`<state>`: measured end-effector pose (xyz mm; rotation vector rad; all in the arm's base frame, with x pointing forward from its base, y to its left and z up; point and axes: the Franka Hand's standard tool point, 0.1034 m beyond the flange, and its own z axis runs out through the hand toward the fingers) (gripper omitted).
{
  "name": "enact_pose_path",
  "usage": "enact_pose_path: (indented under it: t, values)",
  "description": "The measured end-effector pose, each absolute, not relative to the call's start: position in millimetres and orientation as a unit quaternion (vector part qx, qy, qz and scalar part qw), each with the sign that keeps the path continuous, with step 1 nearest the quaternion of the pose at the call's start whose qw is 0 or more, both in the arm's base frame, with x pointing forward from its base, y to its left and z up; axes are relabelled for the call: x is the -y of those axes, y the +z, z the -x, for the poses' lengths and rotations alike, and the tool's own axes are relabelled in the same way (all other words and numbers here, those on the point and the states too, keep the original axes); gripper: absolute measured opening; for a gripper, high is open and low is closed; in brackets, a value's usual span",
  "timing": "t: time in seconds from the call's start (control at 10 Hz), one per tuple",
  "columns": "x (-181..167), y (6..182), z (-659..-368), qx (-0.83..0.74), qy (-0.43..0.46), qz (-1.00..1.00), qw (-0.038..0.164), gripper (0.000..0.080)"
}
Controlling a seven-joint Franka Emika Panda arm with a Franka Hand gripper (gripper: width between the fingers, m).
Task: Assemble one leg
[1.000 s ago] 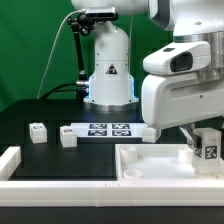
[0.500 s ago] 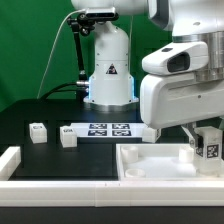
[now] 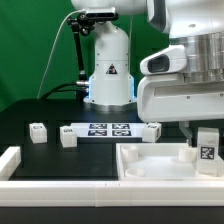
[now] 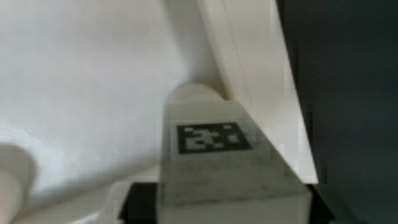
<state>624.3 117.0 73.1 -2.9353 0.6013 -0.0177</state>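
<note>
My gripper (image 3: 206, 132) is shut on a leg (image 3: 207, 151), a small white post with a black-and-white tag, and holds it upright over the large white panel (image 3: 150, 166) near its rim on the exterior view's right. In the wrist view the leg (image 4: 217, 150) fills the space between my fingers (image 4: 148, 205), beside the panel's raised rim (image 4: 249, 60). Two more legs (image 3: 38, 132) (image 3: 67, 137) stand on the black table at the exterior view's left, and one (image 3: 150, 132) stands behind the panel. A short white peg (image 3: 190, 154) rises from the panel next to the held leg.
The marker board (image 3: 100, 129) lies at the table's middle. The robot base (image 3: 108, 70) stands behind it. A white rail (image 3: 60, 180) runs along the table's front edge, with a white corner piece (image 3: 8, 160) at the exterior view's left.
My gripper has turned in place with the leg in it. Nothing else has moved.
</note>
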Motion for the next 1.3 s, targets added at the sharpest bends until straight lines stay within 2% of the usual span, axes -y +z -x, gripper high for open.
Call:
enact_pose_path:
  t: [0.4,0.7,0.8,0.9,1.0,1.1,1.2,1.3]
  values:
    - [-116.9,73.0,-624.6,-0.448,-0.012,0.891,0.075,0.0294]
    - [-117.7,72.6,-623.6,-0.555,0.003,0.828,0.081,0.0294]
    - [-117.5,72.6,-623.7,-0.547,0.002,0.833,0.081,0.0294]
    - [-117.7,72.8,-623.8,-0.527,0.001,0.846,0.081,0.0384]
    - [-118.6,75.0,-624.7,-0.514,0.005,0.854,0.079,0.0534]
    - [-118.6,76.3,-625.1,-0.467,0.004,0.881,0.076,0.0534]
    - [-119.9,78.3,-626.0,-0.399,0.0,0.914,0.072,0.0622]
    - [-122.4,79.3,-626.7,-0.351,-0.005,0.934,0.072,0.0642]
